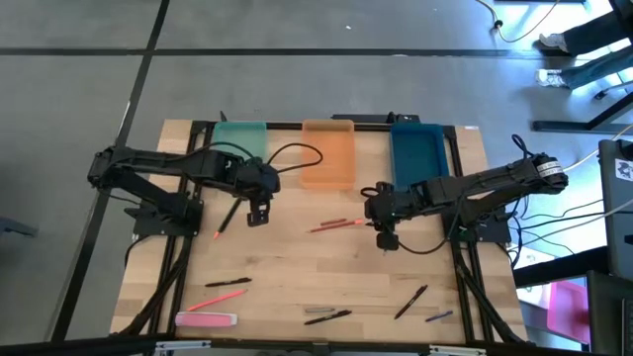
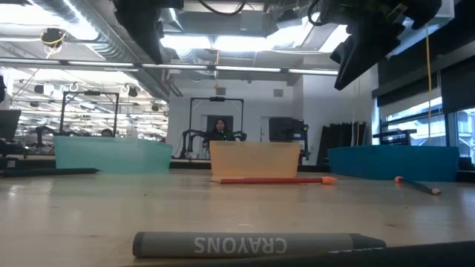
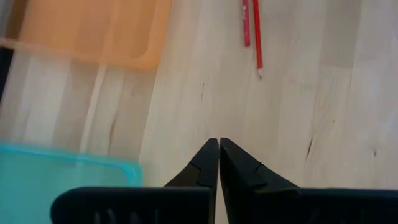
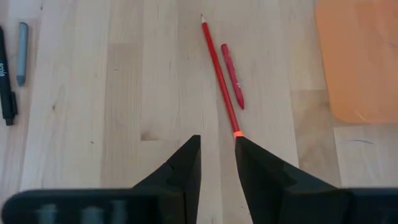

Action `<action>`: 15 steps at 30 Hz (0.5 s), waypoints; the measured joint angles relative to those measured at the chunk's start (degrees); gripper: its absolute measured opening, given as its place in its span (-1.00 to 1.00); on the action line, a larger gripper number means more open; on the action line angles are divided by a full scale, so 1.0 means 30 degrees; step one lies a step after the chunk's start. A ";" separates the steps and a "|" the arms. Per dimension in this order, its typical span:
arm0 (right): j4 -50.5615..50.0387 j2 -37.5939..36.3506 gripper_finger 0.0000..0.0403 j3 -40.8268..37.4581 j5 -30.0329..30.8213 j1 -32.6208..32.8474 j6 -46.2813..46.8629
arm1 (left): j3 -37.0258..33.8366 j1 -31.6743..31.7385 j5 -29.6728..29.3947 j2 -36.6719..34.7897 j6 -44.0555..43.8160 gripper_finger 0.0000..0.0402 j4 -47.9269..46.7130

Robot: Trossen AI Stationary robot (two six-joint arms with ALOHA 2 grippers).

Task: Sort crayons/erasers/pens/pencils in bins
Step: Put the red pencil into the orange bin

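Since the red pencil (image 4: 219,78) is light, stiff and rolls easily on the table (image 1: 297,267), it is best pinched mid-shaft; the right pincer (image 4: 217,155) is held spread above it, the left pincer (image 3: 219,163) pressed together, empty.

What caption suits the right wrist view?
Right gripper, fingers apart, hovers over bare wood at the end of a slim red pencil lying beside a short red crayon.
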 joint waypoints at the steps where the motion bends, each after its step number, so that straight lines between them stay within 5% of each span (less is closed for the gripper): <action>1: 0.0006 -0.0003 -0.43 0.0000 0.0000 0.0000 -0.0015 | 0.0000 0.0000 0.0000 0.0000 -0.0165 -0.90 -0.0082; 9: 0.0007 0.0190 -0.10 0.0000 -0.0015 0.0000 -0.0044 | 0.0000 0.0000 0.0051 0.0000 -0.1090 -0.58 -0.0579; 15: 0.0354 0.1707 0.02 0.0000 -0.0020 -0.0002 -0.0128 | 0.0000 -0.0147 0.0737 -0.0007 -0.1157 -0.52 -0.0733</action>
